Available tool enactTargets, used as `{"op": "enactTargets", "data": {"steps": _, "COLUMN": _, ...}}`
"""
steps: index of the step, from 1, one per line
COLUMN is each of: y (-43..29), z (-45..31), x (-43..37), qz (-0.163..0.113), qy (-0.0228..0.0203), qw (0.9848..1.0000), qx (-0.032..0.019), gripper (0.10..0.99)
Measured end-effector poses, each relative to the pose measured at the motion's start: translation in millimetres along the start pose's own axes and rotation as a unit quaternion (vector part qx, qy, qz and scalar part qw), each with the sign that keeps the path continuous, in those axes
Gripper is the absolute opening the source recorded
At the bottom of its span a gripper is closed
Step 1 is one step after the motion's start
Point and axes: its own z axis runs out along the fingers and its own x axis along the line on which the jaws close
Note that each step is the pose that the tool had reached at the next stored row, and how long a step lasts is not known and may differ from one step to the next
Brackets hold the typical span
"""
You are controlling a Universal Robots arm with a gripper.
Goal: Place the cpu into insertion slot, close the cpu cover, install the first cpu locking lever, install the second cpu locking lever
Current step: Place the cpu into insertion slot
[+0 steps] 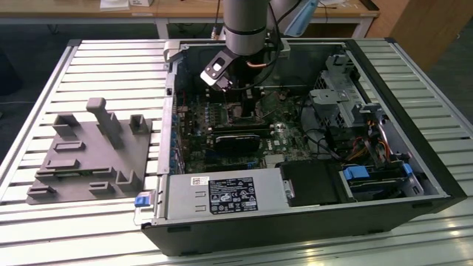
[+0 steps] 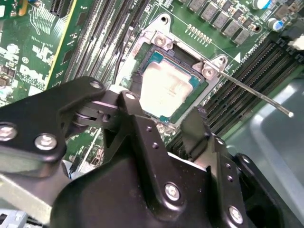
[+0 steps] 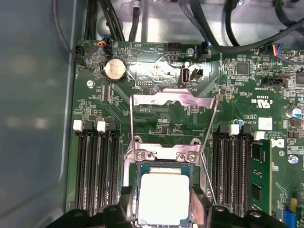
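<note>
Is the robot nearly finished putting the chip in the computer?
Not quite. The cpu sits in its socket, with the tool right over it. The cpu cover lies flipped open, not closed, and the locking levers stand unlatched, so three steps remain.

An open black computer case (image 1: 296, 233) lies on a slatted metal worktop (image 1: 111, 66), a grey plastic holder (image 1: 88, 152) beside it on the exterior view's left. Its green circuit board (image 3: 237, 95) carries a round coin battery (image 3: 115, 69) and rows of black memory slots (image 3: 95, 171).
</note>
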Motion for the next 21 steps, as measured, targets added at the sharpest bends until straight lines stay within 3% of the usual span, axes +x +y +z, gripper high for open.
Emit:
{"op": "enactTargets", "data": {"steps": 1, "y": 0.1, "z": -0.2, "x": 0.0, "qz": 0.0, "qy": 0.0001, "qw": 1.0, "qx": 0.0002, "gripper": 0.529}}
{"op": "enactTargets", "data": {"steps": 2, "y": 0.1, "z": -0.2, "x": -0.4, "qz": 0.0, "qy": 0.0001, "qw": 1.0, "qx": 0.0003, "gripper": 0.529}}
{"op": "enactTargets", "data": {"steps": 4, "y": 0.0, "z": -0.3, "x": -2.2, "qz": 0.0, "qy": 0.0, "qw": 1.0, "qx": 0.0004, "gripper": 0.408}}
{"op": "enactTargets", "data": {"steps": 6, "y": 0.5, "z": -0.3, "x": -4.0, "qz": 0.0, "qy": 0.0, "qw": 1.0, "qx": 0.0007, "gripper": 0.408}}
{"op": "enactTargets", "data": {"steps": 9, "y": 3.3, "z": -0.2, "x": -4.6, "qz": 0.0, "qy": -0.0001, "qw": 1.0, "qx": 0.0032, "gripper": 0.235}}
{"op": "enactTargets", "data": {"steps": 10, "y": 3.7, "z": -0.1, "x": -4.7, "qz": 0.001, "qy": 0.0, "qw": 1.0, "qx": 0.0035, "gripper": 0.235}}
{"op": "enactTargets", "data": {"steps": 12, "y": 3.7, "z": -0.4, "x": -4.7, "qz": 0.001, "qy": 0.0, "qw": 1.0, "qx": 0.0036, "gripper": 0.118}}
{"op": "enactTargets", "data": {"steps": 21, "y": 3.8, "z": -1.9, "x": -4.8, "qz": 0.001, "qy": 0.0, "qw": 1.0, "qx": 0.0036, "gripper": 0.106}}
